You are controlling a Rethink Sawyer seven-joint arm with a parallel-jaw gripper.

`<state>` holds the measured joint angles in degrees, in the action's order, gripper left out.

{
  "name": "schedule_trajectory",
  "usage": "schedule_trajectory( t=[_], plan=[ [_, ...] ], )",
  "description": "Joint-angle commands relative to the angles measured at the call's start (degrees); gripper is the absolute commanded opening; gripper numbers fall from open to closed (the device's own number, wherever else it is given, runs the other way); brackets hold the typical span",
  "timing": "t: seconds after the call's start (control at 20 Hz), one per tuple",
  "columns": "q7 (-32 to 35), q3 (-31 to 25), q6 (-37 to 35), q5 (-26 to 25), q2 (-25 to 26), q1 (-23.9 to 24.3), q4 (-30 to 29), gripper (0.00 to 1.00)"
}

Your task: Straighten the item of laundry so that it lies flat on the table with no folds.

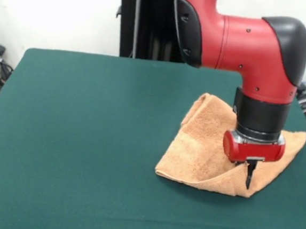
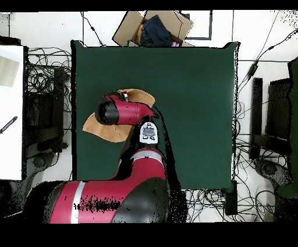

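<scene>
In the front view, the peach-orange towel lies on the right half of the dark green table, nearer the right edge than the middle. It is not flat. Its far left part is bunched into a rounded, raised hump with a soft crease running down it, and its near edge is doubled over, forming a thick rolled fold that ends in a blunt corner at the left and a second corner near the front. One flap reaches out to the right behind the arm. The terry surface looks nubbly; no band stripes can be made out. The red and black arm comes down over the towel's right part, and the gripper points down at the near fold, its dark tip against the cloth. Whether the claw is released or clenched cannot be told here.

In the overhead view, the towel sits in the left part of the table, showing as two orange patches either side of the arm, which covers its middle. The claw is hidden beneath the arm.
</scene>
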<state>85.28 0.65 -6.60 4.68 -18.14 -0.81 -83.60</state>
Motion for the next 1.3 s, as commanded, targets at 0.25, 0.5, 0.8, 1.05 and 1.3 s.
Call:
schedule_trajectory(
  t=[0.25, 0.5, 0.8, 1.05, 1.3],
  plan=[
    [14.8, 10.3, -8.5, 6.7, 5.1, -7.2, 8.1, 0.0],
    [20.5, 25.7, -15.5, 10.2, 10.9, -16.0, 13.6, 0.0],
    [23.1, 32.0, -18.4, 11.9, 14.1, -19.4, 15.6, 0.0],
    [27.2, 37.9, -24.2, 13.4, 17.3, -21.9, 17.9, 0.0],
    [30.2, 39.9, -26.7, 14.3, 18.6, -22.7, 18.3, 0.0]
  ],
)
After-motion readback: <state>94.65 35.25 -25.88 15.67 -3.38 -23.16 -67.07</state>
